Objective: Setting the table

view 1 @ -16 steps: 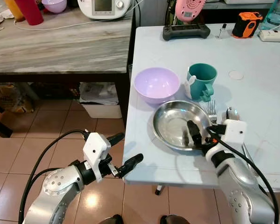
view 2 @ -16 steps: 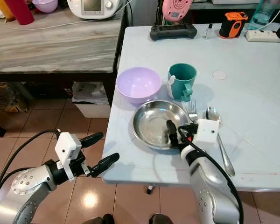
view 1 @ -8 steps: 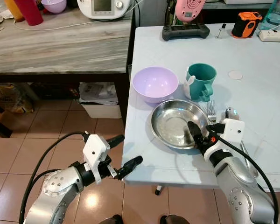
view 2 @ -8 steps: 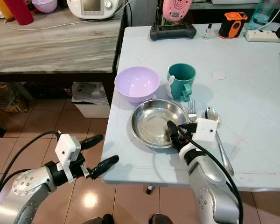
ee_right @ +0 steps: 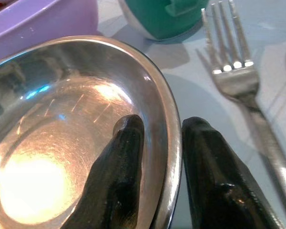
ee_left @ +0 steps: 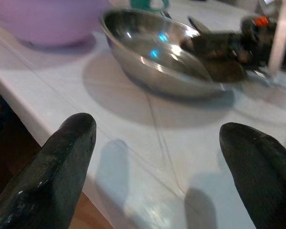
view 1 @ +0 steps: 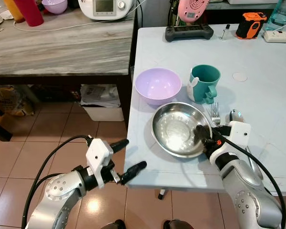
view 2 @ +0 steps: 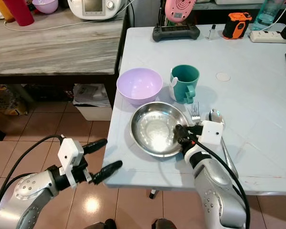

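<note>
The steel plate [view 1: 176,129] is round, shallow and mirror-bright, tilted up on its left side near the front edge of the pale blue table [view 1: 257,62]. The right gripper [view 1: 201,135] pinches its rim at three o'clock, one finger inside, one outside. A lilac bowl [view 1: 158,85] sits at eleven o'clock, a fork [view 1: 215,113] at two, tines pointing to twelve. The left gripper [view 1: 125,156] hangs spread and empty at the table's left edge
</note>
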